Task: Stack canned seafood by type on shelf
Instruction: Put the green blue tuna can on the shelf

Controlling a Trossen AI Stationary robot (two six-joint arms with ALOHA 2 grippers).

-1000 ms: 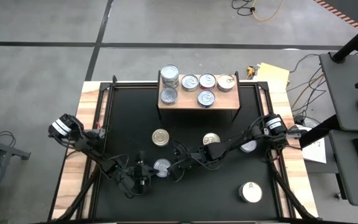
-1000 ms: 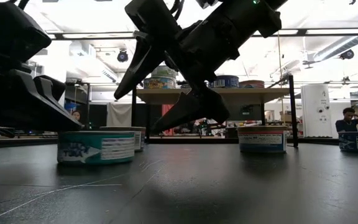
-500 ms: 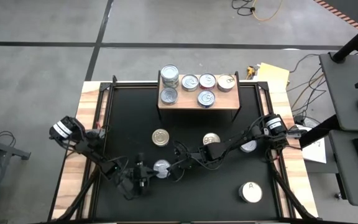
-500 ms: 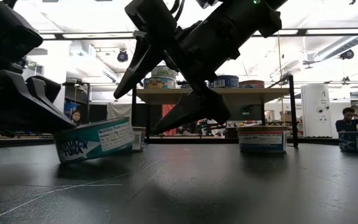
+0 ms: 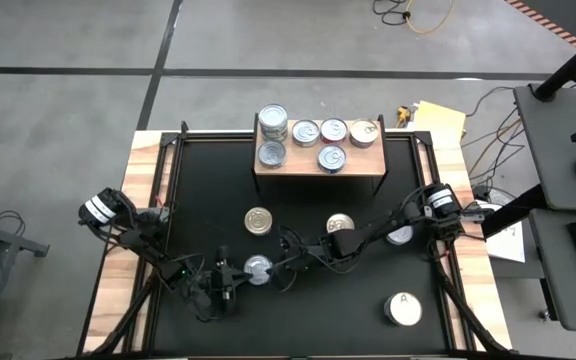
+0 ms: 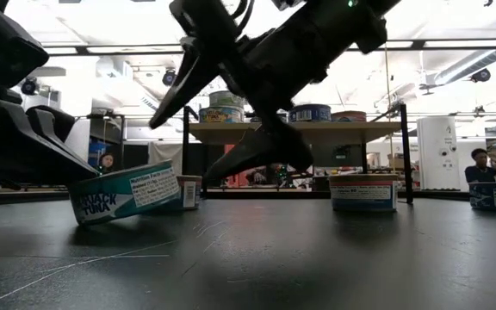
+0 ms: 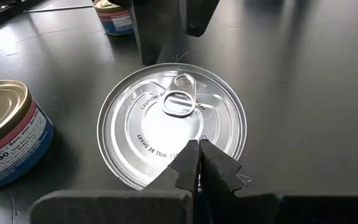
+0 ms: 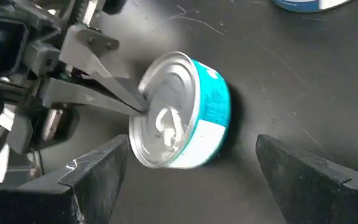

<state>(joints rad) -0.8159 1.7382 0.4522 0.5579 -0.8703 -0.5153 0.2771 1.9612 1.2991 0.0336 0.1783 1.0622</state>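
Observation:
A teal-labelled can [image 5: 258, 268] with a silver pull-ring lid [image 7: 173, 121] sits tilted on the black table. Its edge toward my left gripper is down and its opposite edge is raised [image 6: 127, 195]. My left gripper [image 7: 197, 148] is shut, with its tips on the lid. My right gripper [image 8: 204, 180] hangs open just to the can's right, above it, holding nothing. The wooden shelf [image 5: 363, 163] at the far edge carries several cans, two of them stacked [image 5: 273, 122]. My left gripper presses its shut fingertips [image 8: 126, 96] on the lid close to the rim nearest the gripper [image 7: 194, 163]. The fingers slant down from the table's left. The can is tipped under them, its lid facing the gripper and its far edge off the table.
Loose cans stand on the table: a gold-topped one [image 5: 258, 221], one partly under my right arm [image 5: 340, 222], one beside the right arm [image 5: 400, 236], and a white-topped one marked "A" [image 5: 403, 309]. People sit in the room beyond the table [image 6: 487, 164].
The teal can has tipped from flat to tilted under my left fingertips. Its edge toward my right gripper has lifted and the edge by my left gripper has stayed on the table.

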